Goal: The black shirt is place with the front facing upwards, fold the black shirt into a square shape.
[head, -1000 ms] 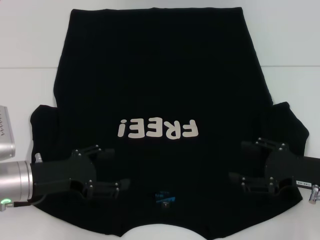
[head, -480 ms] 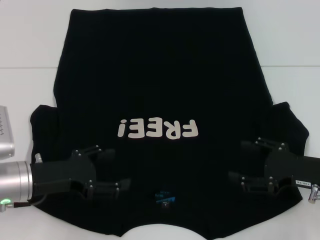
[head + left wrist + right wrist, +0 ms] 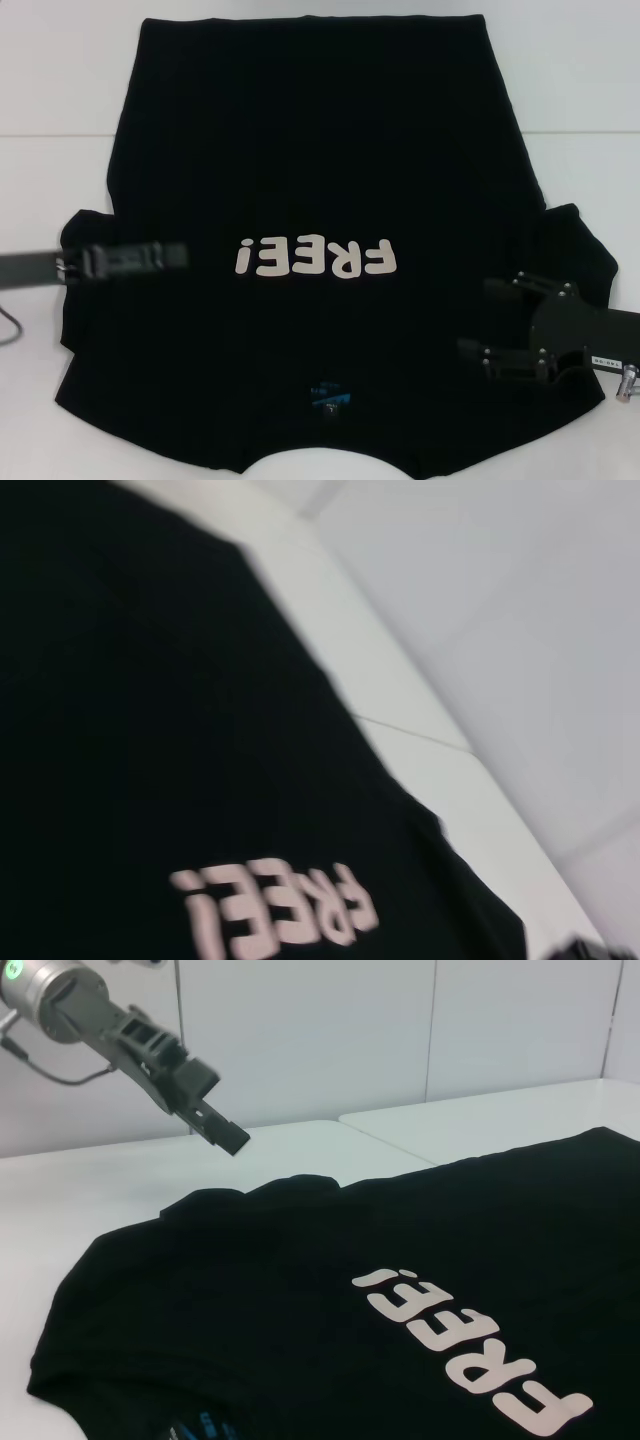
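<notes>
The black shirt [image 3: 320, 170] lies flat and front up on the white table [image 3: 60, 90], its collar and small blue label [image 3: 328, 394] near me and its hem at the far side. Cream letters "FREE!" [image 3: 318, 258] read upside down from here. My left gripper [image 3: 170, 255] shows as a thin, blurred bar edge-on over the shirt's left sleeve; in the right wrist view the left gripper [image 3: 230, 1138] hangs well above the cloth, holding nothing. My right gripper [image 3: 478, 320] stands open low over the shirt's right shoulder, nothing between its fingers. The left wrist view shows the shirt [image 3: 150, 730] and its letters [image 3: 275, 910].
White table surface surrounds the shirt, with a seam line [image 3: 50, 136] running across it. A thin cable [image 3: 8, 325] loops at the left edge. Pale wall panels [image 3: 400, 1030] stand behind the table in the right wrist view.
My left arm has lifted off the shirt's left shoulder and turned, moving away from me over the left sleeve. The right gripper and the shirt have stayed put.
</notes>
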`<state>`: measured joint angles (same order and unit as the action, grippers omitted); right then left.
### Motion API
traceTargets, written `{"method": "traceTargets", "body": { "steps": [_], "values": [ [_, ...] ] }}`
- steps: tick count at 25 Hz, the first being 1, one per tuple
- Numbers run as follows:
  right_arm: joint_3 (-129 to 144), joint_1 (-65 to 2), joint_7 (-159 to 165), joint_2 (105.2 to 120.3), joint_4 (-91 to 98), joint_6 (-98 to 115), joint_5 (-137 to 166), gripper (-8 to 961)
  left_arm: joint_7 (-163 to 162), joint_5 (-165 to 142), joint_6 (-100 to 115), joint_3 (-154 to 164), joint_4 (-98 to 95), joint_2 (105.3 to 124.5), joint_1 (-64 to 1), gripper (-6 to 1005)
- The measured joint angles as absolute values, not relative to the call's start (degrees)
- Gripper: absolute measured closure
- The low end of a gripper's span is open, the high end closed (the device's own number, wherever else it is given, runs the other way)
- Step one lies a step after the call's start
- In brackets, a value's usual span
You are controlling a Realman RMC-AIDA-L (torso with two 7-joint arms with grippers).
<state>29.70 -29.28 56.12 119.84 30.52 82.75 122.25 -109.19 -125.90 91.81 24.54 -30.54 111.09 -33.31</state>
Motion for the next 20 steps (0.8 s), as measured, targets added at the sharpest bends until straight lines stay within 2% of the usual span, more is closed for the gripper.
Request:
{"method": "traceTargets", "body": {
  "steps": [1, 2, 7, 13, 20],
  "values": [
    [29.70, -29.28, 56.11, 119.84, 30.52, 82.75, 122.25, 38, -117.28, -126.29, 90.82, 24.65, -30.68, 109.33, -33.60, 53],
    [29.70, -29.30, 56.21, 119.86, 30.48, 82.52, 122.25, 38, -121.41, -126.58, 90.46, 24.54, -30.84, 108.34, -33.75, 53],
    [29.97, -29.42, 56.28, 119.96, 30.41, 82.40, 122.25, 38, -130.46, -128.75, 88.15, 22.78, -32.15, 106.59, -33.60, 54],
    [30.20, -29.56, 56.45, 119.97, 30.33, 82.31, 122.25, 38, -136.28, -135.63, 83.33, 20.83, -32.19, 106.02, -32.75, 55],
    [30.24, -29.30, 57.64, 119.91, 30.32, 82.26, 122.41, 39, -136.83, -136.58, 77.23, 20.41, -30.56, 106.65, -31.12, 56]
  ]
}}
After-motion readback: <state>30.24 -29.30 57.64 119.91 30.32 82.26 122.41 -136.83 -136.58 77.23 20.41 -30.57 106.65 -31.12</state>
